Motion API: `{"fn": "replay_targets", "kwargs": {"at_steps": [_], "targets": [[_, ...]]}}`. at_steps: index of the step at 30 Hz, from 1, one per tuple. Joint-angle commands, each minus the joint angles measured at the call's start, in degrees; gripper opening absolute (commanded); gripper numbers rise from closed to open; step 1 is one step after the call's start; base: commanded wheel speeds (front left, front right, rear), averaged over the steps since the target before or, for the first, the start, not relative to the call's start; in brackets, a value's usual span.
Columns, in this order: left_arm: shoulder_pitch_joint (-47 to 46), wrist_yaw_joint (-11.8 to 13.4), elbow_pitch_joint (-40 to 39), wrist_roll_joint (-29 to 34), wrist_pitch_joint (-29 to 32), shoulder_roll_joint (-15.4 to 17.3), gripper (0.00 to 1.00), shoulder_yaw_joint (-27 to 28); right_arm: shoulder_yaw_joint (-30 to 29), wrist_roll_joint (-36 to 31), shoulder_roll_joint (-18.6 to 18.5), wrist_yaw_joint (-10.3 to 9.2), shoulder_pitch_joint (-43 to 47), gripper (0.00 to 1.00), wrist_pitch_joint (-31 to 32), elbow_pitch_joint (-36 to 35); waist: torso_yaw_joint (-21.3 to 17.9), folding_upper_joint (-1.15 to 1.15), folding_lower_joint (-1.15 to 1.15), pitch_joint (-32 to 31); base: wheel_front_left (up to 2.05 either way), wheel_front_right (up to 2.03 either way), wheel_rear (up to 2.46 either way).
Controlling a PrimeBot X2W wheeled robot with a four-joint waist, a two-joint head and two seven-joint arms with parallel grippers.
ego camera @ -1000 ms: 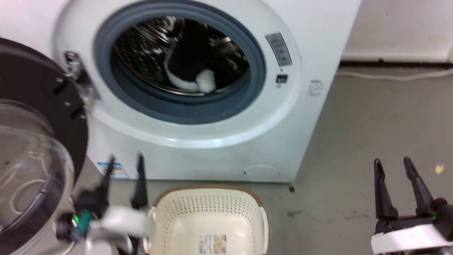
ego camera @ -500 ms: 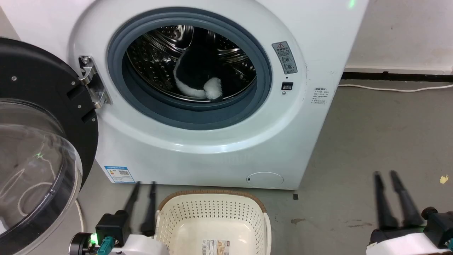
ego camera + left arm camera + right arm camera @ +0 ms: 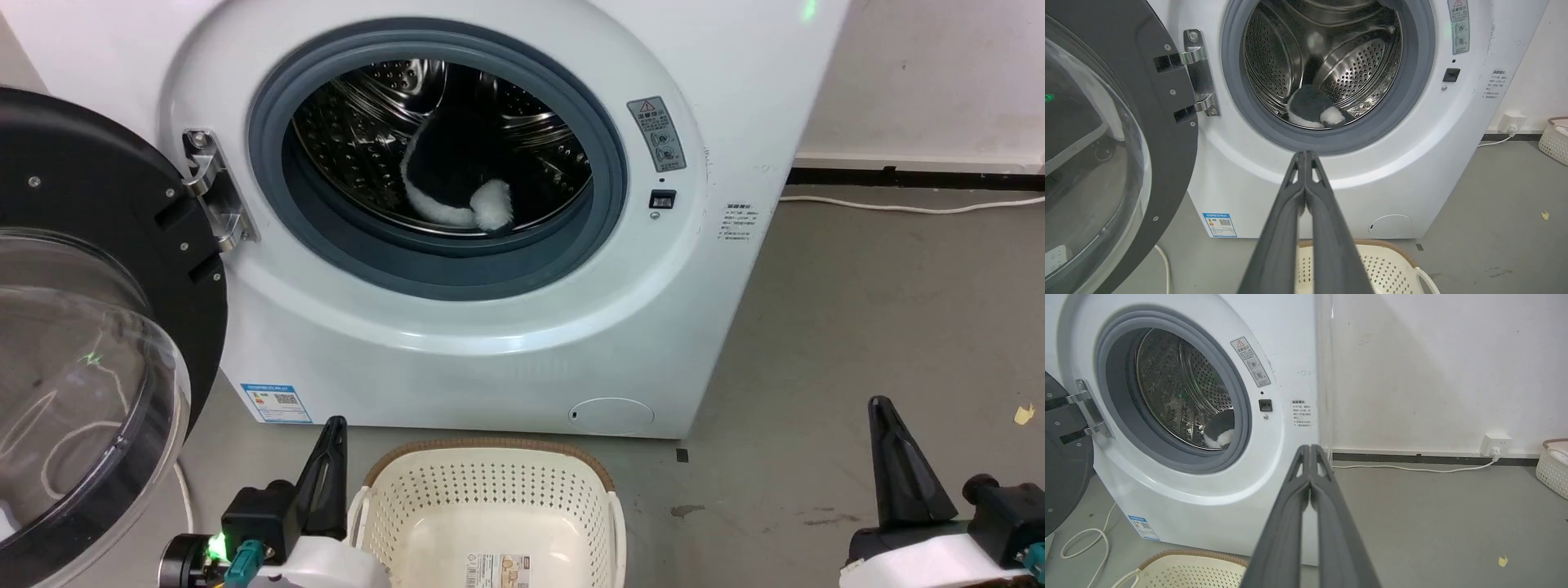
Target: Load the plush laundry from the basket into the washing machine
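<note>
- Plush laundry point(image 3: 461, 163) is lying inside the steel drum point(image 3: 351, 122), low and toward the front, just behind the grey door ring point(image 3: 441, 273). It's sitting in the same spot as half a sec ago.
- What's changing is the fingers. Both pairs were slightly spread half a sec ago and are now pressing together w/ nothing between them.
- Judging from that, the loading itself is looking done. The arms seem to be parking, and the door is not yet shut.
- The plush is showing as a fluffy black mound w/ a curved white fuzzy band along its lower edge and a round white tuft at the right end. The rest is blending into the dark drum.
- The white front-loading washing machine point(image 3: 490, 359) is standing open. Its black-framed clear bubble door point(image 3: 90, 351) is swinging wide to the robot's left on a metal hinge point(image 3: 214, 196).
- The cream perforated basket point(image 3: 490, 447) is sitting on the grey floor just in front of the washer, w/ nothing in it but the label point(image 3: 498, 568) on its bottom.
- Left gripper point(image 3: 333, 433) is hanging just beside the basket's left rim, pointing at the washer.
- Right gripper point(image 3: 883, 416) is hovering well apart, over bare floor at lower right.
</note>
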Motion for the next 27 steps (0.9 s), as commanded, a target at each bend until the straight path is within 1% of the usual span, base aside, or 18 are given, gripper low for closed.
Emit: {"fn": "replay_targets", "kwargs": {"at_steps": [1,27], "targets": [[0.14,0.07,-0.52,0.58,0.33,-0.07,0.00,0.29,0.20,-0.45,0.00,-0.01,-0.23,0.00,0.37,-0.18,0.02,0.00,0.00,-0.02,0.00,0.00,0.00],[0.39,0.18,-2.73,2.46,3.50,-0.56,0.00,1.36,1.36,-1.96,-0.01,-0.02,-0.68,0.00,3.55,-0.54,0.31,0.00,0.00,-0.33,0.00,0.00,0.00]]}}
